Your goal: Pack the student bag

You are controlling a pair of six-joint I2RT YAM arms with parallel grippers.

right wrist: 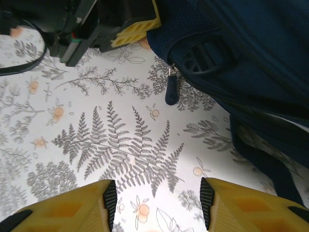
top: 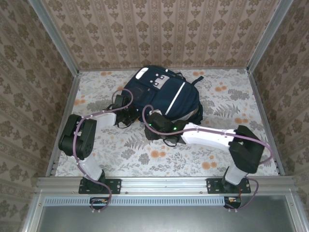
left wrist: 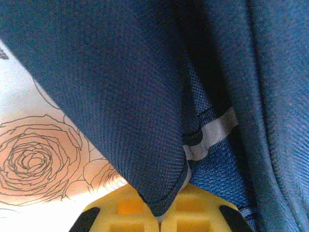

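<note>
Table (top: 231, 101) right of student bag (top: 166, 94) bare up to the wall (top: 275, 63). Right gripper (right wrist: 157, 203), jaws apart, over bare table; bag lies just beside it. Left gripper (left wrist: 159, 217) tight against bag fabric, no gap.

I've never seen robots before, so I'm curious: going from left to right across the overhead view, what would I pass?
left arm's elbow → student bag → right arm's elbow
</note>
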